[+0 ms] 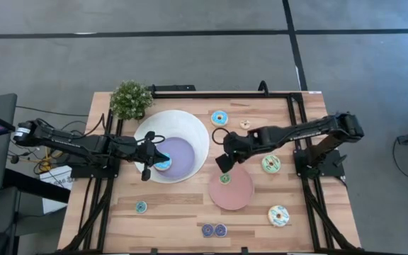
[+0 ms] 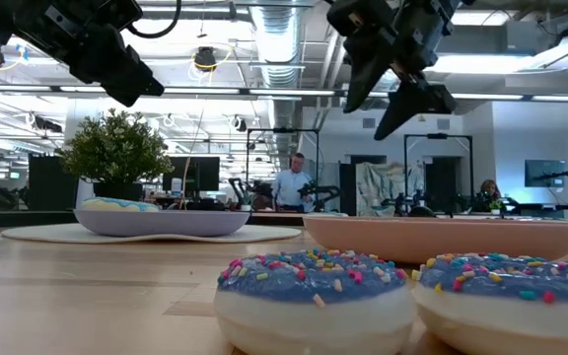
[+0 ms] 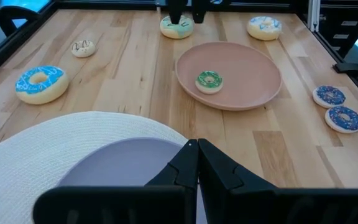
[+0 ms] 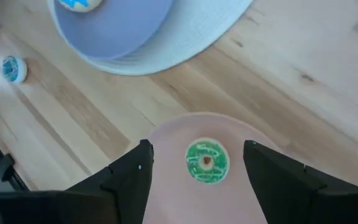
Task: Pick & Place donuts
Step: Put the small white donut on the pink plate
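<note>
Right gripper (image 1: 223, 164) hangs above the near-mat edge of the pink plate (image 1: 241, 195). Its jaws stand wide apart and hold nothing; in the right wrist view the two fingers (image 4: 129, 177) flank a small green donut (image 4: 206, 161) lying flat on the plate below them, with clear space on both sides. The low view shows this gripper (image 2: 392, 94) raised well above the plate rim (image 2: 442, 237).

Left gripper (image 1: 149, 157) sits over the round white mat (image 1: 190, 127), above the lilac plate on it. In the left wrist view its jaws are pressed together at the tips (image 3: 194, 149), with nothing seen between them. A blue-iced donut (image 1: 163, 163) lies on the lilac plate just beside this gripper.

Remaining donuts on the wooden surface (image 1: 176, 212):
- one blue-iced donut (image 1: 219, 117) and one small cream one (image 1: 246, 125), beyond the plate, near the far edge;
- one green-iced donut (image 1: 270, 164) beside the plate, on the right arm's side;
- one cream and blue donut (image 1: 278, 215) near the front right;
- two dark blue donuts (image 1: 214, 230) side by side, touching or nearly so, at the front edge;
- one small teal donut (image 1: 141, 207) at the front left.

A potted plant (image 1: 130, 99) stands at the far left corner.
</note>
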Available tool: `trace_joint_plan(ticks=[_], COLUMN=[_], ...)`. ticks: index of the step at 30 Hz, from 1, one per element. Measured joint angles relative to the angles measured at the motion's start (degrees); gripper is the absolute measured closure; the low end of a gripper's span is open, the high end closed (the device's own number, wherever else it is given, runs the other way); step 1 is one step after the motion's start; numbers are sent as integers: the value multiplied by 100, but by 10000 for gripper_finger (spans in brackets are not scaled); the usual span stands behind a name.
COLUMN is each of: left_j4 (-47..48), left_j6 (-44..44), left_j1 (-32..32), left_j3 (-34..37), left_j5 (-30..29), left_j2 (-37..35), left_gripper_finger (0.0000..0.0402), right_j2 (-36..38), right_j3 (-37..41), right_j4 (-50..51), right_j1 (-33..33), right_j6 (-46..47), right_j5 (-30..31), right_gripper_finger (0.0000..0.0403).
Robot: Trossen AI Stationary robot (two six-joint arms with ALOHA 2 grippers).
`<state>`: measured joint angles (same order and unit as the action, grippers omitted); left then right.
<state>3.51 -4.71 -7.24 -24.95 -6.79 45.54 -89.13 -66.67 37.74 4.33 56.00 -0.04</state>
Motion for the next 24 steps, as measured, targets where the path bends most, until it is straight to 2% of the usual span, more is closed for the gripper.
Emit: trace_joint_plan(ticks=[4, 12, 20, 24], left_j4=[0, -33, -44, -43], left_j6=[0, -46, 10, -94], left_j1=[1, 0, 0, 0], left_j3=[2, 1, 2, 2], left_j5=[0, 29, -8, -146], left_j2=[0, 0, -2, -2], left_gripper_finger=[401, 401, 401, 401], right_j2=[-26, -52, -52, -52], right_j3=[0, 0, 60, 135], right_j4=[-34, 135, 131, 126], right_j1=[-116, -111, -299, -651], right_j6=[241, 8, -547, -1180], right_j5=[-18, -21, -31, -430], right_gripper_finger=[163, 163, 163, 163])
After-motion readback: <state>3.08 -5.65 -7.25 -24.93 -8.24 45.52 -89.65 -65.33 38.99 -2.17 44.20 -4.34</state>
